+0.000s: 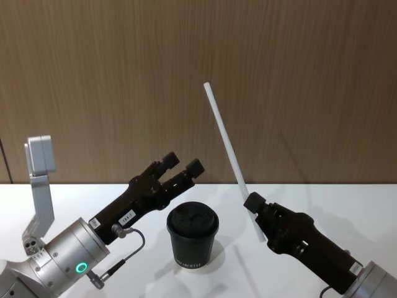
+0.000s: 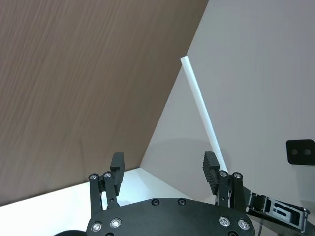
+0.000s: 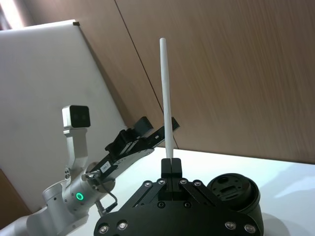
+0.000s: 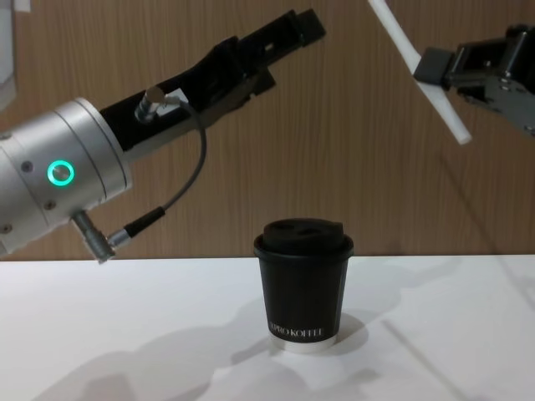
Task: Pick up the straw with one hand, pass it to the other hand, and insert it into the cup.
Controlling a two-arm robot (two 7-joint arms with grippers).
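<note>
Right tool (image 1: 251,202) grasping straw (image 1: 224,136) | left tool (image 1: 182,162) released | chest view crops straw top

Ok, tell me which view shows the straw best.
The head view: the whole straw shows, tilted, pinched near its lower end by the right gripper. The right wrist view shows it above the grip, the left wrist view most of its length, the chest view crops its top.

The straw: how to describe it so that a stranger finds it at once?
A black cup stands on the white table. Up and to its right, the right gripper is shut on the straw near its lower end. It is the thin, straight white tube slanting up before the wooden wall, unlike the curved grey cable.
</note>
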